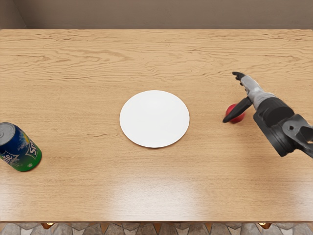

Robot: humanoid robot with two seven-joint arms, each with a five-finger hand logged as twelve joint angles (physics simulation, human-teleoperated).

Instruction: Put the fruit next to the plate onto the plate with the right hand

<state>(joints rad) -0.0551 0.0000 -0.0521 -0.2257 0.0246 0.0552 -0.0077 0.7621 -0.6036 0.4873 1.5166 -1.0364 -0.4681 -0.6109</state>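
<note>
A white round plate lies flat near the middle of the wooden table. To its right sits a small red fruit, partly hidden by my right hand. That hand comes in from the right edge, its fingers spread: the thumb reaches down across the fruit's left side while the other fingers point up and away past it. The fingers are not closed around the fruit, which rests on the table. My left arm does not show.
A green and blue soda can stands upright near the table's left edge. The table's front edge runs along the bottom of the view.
</note>
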